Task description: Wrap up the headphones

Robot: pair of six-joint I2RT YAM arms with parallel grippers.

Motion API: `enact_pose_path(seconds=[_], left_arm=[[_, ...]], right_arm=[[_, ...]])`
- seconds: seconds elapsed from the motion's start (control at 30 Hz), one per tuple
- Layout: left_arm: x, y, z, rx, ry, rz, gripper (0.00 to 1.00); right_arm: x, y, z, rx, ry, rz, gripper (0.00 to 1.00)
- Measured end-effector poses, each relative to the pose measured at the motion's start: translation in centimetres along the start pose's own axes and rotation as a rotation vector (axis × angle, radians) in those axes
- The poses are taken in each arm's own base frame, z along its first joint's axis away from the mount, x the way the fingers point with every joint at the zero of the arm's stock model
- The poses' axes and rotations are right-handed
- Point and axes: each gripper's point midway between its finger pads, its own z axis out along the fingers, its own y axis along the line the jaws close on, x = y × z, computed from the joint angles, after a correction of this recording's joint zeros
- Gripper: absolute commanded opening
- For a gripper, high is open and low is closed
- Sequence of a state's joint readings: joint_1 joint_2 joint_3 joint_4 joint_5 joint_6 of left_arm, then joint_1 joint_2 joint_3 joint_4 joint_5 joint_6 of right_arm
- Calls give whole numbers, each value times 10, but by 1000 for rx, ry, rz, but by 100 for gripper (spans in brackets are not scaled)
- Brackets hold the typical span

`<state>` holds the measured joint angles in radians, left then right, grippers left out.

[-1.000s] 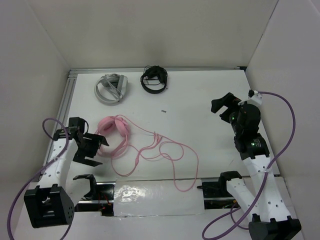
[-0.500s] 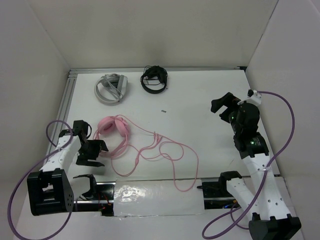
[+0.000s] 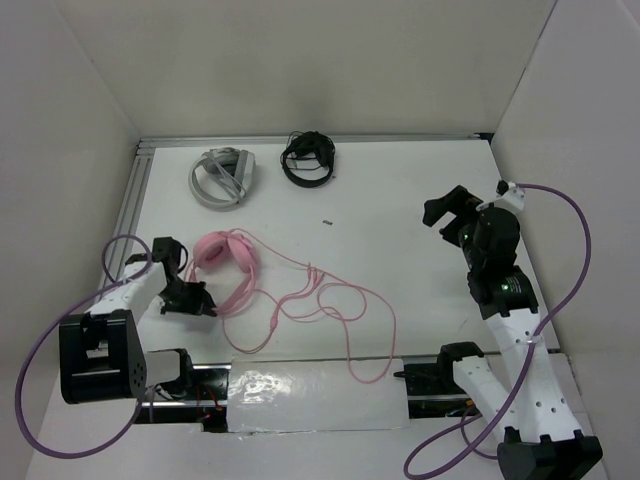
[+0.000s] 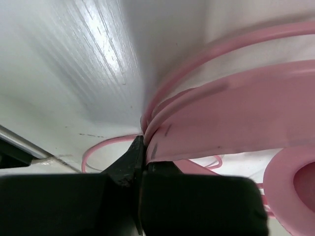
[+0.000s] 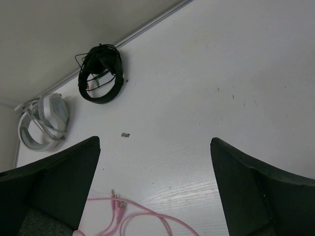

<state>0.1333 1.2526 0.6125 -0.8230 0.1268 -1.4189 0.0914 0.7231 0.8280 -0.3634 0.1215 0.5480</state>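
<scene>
Change: left hand went from spread to pressed together, now at the 7 o'clock rim of the headphones.
Meaning: probably the first grab; the headband looks nipped.
Headphones: table, 9 o'clock side, cable unwound.
Right hand: spread, raised, 3 o'clock.

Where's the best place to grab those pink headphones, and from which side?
The thin headband, from the near left: it arcs clear of the wide padded ear cups and is thin enough to pinch. The left fingers look shut on it there.
</scene>
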Motion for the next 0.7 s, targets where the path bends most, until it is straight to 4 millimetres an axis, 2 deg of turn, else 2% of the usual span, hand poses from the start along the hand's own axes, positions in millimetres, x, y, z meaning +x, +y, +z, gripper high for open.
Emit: enact_pose_path(seconds=[0.1, 0.2, 0.27, 0.37, 0.53, 0.7], left_arm=[[-1, -3, -8, -2, -15, 33, 0], [-2, -21, -30, 38, -69, 141, 0], [1, -43, -51, 99, -113, 241, 0], [10, -86, -95, 242, -195, 419, 0], [39, -149, -169, 463, -325, 672, 0], [75, -197, -214, 602, -411, 936, 0]], right_arm=[[1, 0, 0, -3, 6, -4, 100], [6, 1, 2, 5, 20, -15, 100], [12, 2, 4, 12, 34, -29, 100], [26, 7, 7, 14, 72, -67, 100], [47, 23, 7, -41, 131, -144, 100], [63, 54, -4, -221, 162, -243, 100]])
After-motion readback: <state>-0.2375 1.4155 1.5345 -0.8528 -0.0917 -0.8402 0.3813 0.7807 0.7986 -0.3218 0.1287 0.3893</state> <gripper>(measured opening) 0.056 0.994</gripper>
